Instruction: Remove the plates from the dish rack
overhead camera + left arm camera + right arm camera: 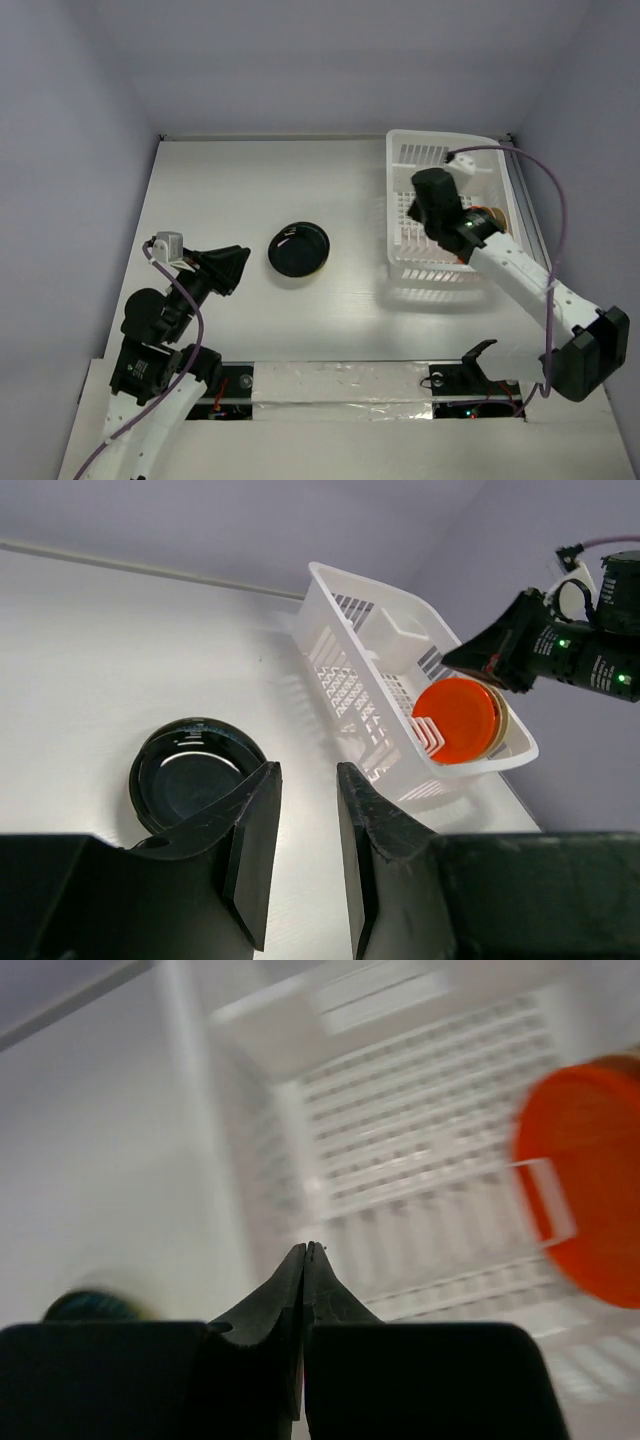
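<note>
1. Top view: the dish rack (pixel 400 215) sits at two o'clock on the smooth white table (pixel 230 190), with walls (pixel 60 150) close by. A black plate (pixel 298 249) lies outside the rack, near centre.
2. Left wrist: the left gripper (pixel 308 780) has its fingers apart and empty. An orange-red plate (pixel 455 720) stands on edge in the rack at two o'clock.
3. Right wrist: the right gripper (pixel 304 1252) is pinched together, empty, above the rack. The plate is likely stiff, slick and breakable, so pinch its upper rim.

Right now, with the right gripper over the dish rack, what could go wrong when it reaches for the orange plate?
1. The right gripper is shut; if it descends so, it may knock the orange plate instead of grasping it.
2. A cream plate stands directly behind it; lifting one could drag the other.
</note>
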You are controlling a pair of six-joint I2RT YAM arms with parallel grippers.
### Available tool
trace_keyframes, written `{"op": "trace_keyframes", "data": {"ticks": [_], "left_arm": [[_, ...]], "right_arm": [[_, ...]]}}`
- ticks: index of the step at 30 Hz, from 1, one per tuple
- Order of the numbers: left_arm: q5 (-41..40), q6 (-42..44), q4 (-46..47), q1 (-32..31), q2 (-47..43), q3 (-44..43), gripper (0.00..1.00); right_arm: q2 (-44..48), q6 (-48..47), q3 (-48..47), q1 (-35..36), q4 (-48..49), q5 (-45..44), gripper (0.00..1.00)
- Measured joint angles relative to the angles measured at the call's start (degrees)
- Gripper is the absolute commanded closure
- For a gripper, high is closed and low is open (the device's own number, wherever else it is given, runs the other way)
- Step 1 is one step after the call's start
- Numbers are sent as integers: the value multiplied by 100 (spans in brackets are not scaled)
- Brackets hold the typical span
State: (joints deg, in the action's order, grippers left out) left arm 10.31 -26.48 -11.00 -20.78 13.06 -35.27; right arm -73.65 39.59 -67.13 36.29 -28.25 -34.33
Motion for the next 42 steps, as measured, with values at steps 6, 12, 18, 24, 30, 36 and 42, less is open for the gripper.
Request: {"op": "trace_keyframes", "data": {"ticks": [6,12,18,24,30,36,42], "left_arm": [[-2,0,0,-46,-118,0,74],[-7,0,0,-168,-164,0,73],[-11,0,0,-234,-173,0,73],[-11,0,0,-282,-175,0,73],[-11,0,0,-282,-177,0,73],[-11,0,0,-282,-179,0,73],[-13,0,0,-282,-179,0,73]], "right_arm": [[695,-417,343,-1663,-1016,-835,78],[398,-909,321,-2253,-1502,-1174,64],[72,-1419,321,-2629,-1469,-859,65],[-197,-1574,321,-2625,-1451,-741,65],[-439,-1681,310,-2625,-1414,-640,73],[-553,-1738,258,-2625,-1419,-748,72],[-785,-1810,188,-2625,-1414,-739,77]]}}
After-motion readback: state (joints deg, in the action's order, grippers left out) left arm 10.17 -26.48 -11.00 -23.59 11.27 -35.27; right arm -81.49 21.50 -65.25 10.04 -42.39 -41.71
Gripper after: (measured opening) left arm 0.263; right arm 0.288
